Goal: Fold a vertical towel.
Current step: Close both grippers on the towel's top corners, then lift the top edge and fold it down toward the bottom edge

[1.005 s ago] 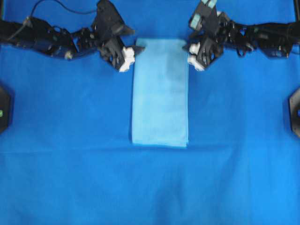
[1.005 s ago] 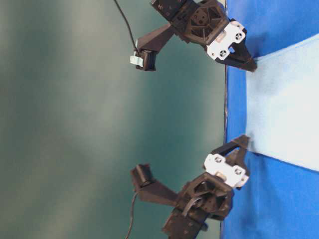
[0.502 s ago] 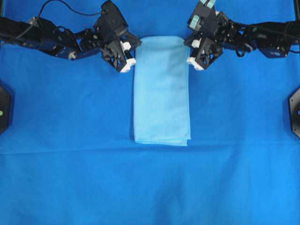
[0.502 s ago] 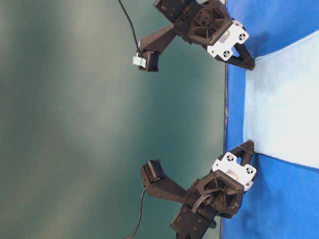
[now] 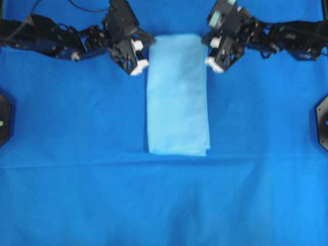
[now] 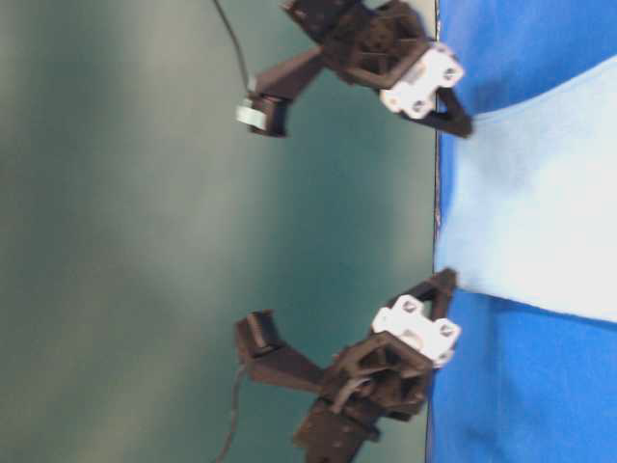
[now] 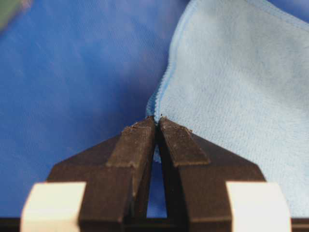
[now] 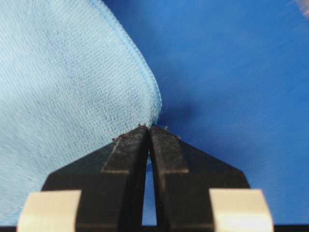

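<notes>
The towel (image 5: pixel 178 97) is a light sky-blue rectangle lying lengthwise on the royal-blue sheet (image 5: pixel 164 205). My left gripper (image 5: pixel 149 43) is shut on its far left corner. In the left wrist view the fingertips (image 7: pixel 145 126) pinch the stitched edge of the towel (image 7: pixel 231 82). My right gripper (image 5: pixel 207 41) is shut on the far right corner, and in the right wrist view the towel (image 8: pixel 63 92) bunches at the gripper (image 8: pixel 148 126). From table level the towel's (image 6: pixel 540 212) far end is raised slightly between the two grippers.
The sheet covers the whole table. Black arm bases sit at the left edge (image 5: pixel 4 123) and the right edge (image 5: pixel 323 123). Both arms stretch along the far side of the table.
Both grippers went from open beside the far corners to shut on them. The towel has slid a little toward the far edge with its far end lifted.
</notes>
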`<state>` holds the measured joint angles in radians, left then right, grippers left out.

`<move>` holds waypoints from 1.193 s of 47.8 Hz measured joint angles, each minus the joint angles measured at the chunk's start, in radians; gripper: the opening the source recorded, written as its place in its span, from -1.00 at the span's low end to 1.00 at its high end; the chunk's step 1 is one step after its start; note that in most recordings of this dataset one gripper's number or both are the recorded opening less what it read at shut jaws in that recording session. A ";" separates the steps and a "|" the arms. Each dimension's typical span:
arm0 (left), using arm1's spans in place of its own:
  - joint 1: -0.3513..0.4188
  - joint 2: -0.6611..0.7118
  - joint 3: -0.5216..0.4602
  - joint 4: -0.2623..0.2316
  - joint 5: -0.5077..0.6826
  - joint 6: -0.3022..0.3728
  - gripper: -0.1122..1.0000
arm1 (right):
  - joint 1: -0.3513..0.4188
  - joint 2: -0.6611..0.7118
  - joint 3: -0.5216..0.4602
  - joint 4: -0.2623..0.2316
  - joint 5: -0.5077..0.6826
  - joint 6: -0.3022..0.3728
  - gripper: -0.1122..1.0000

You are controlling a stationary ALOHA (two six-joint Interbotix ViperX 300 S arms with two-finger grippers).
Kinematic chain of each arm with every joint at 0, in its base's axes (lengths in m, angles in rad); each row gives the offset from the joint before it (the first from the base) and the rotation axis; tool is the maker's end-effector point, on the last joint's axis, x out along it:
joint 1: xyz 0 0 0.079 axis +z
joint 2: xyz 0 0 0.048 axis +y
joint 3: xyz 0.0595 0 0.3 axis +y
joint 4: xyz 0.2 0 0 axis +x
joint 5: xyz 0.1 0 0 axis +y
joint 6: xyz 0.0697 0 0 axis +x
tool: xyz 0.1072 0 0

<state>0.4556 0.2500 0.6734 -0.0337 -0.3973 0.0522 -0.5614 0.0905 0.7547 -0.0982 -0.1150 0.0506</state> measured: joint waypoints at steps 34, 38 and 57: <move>0.043 -0.117 -0.002 0.002 0.075 0.017 -0.75 | -0.034 -0.121 -0.023 -0.003 0.051 -0.009 -0.75; 0.018 -0.175 0.017 0.002 0.097 0.018 -0.75 | -0.014 -0.167 -0.017 -0.005 0.075 -0.009 -0.75; -0.166 -0.311 0.121 0.002 0.155 0.014 -0.75 | 0.172 -0.327 0.080 0.008 0.152 0.012 -0.75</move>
<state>0.2899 -0.0614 0.7946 -0.0322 -0.2424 0.0660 -0.3896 -0.2362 0.8345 -0.0905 0.0368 0.0629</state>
